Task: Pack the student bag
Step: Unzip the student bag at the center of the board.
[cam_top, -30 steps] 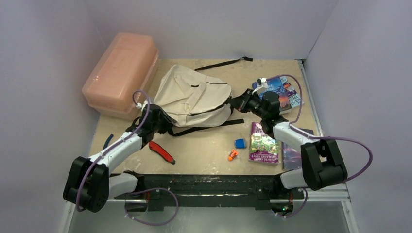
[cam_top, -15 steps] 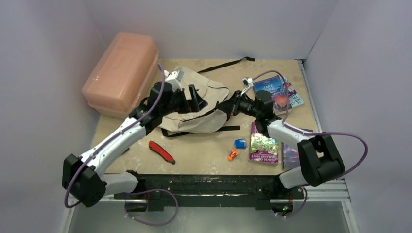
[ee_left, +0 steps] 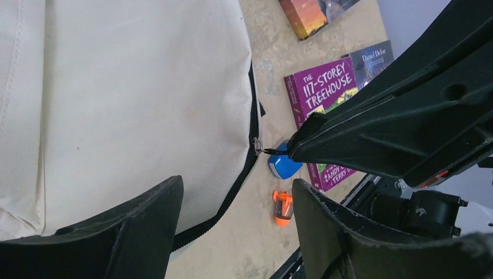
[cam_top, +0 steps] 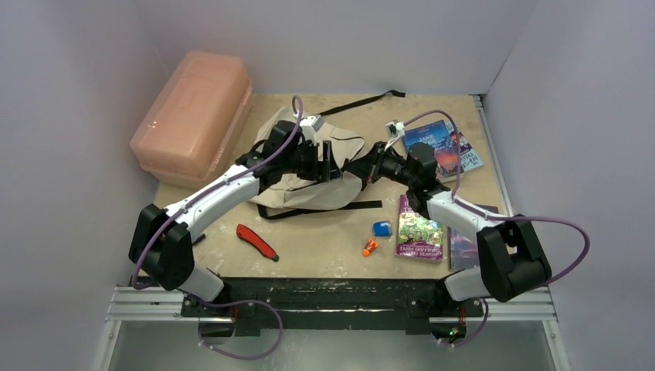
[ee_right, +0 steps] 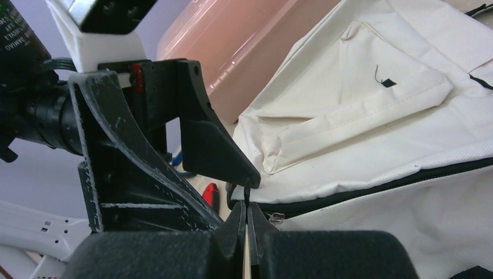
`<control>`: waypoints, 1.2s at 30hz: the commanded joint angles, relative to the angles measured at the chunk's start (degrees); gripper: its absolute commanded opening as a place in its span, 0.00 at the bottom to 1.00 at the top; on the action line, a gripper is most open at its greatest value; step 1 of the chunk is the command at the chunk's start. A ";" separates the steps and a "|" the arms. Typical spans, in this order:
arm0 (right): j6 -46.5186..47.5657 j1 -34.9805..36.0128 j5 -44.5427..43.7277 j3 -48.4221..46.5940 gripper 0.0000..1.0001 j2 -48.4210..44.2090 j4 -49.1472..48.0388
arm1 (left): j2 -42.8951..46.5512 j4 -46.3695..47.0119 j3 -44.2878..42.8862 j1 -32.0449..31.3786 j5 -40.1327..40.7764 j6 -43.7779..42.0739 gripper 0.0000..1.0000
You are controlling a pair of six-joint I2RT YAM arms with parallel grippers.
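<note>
Seen from above, the student bag (cam_top: pixel 317 193) lies toward the back of the counter (cam_top: pixel 324 239) near a pink box (cam_top: pixel 193 112), with the left hand (cam_top: pixel 328 158) above it and the right hand (cam_top: pixel 371 166) at its right edge. The left wrist view shows the left hand spread open over the cream fabric. In the right wrist view, the right hand is pinched tight on the thin black zipper pull (ee_right: pixel 247 196).
</note>
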State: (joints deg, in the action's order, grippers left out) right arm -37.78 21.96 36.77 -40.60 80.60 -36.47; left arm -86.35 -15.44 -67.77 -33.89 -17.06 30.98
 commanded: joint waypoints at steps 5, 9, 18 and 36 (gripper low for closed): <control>-1.84 -0.15 1.57 -2.32 0.00 -1.96 -5.37 | -0.95 1.13 -0.54 -0.56 0.37 -0.18 0.61; -1.63 -0.11 1.60 -2.64 0.00 -2.38 -4.04 | -2.65 -0.66 -1.97 -0.65 2.27 -0.45 0.45; -1.65 -0.43 -6.49 -3.57 0.00 -4.51 4.11 | 1.12 -1.97 -0.17 -0.74 7.08 -4.14 0.00; -17.21 -18.83 -5.99 -13.44 0.00 14.29 -0.51 | 21.20 -3.02 9.61 -2.64 12.77 -14.04 0.00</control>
State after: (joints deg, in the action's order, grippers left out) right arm -52.27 6.90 31.51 -47.97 88.05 -30.20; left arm -69.95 -19.33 -60.49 -36.21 -5.37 19.84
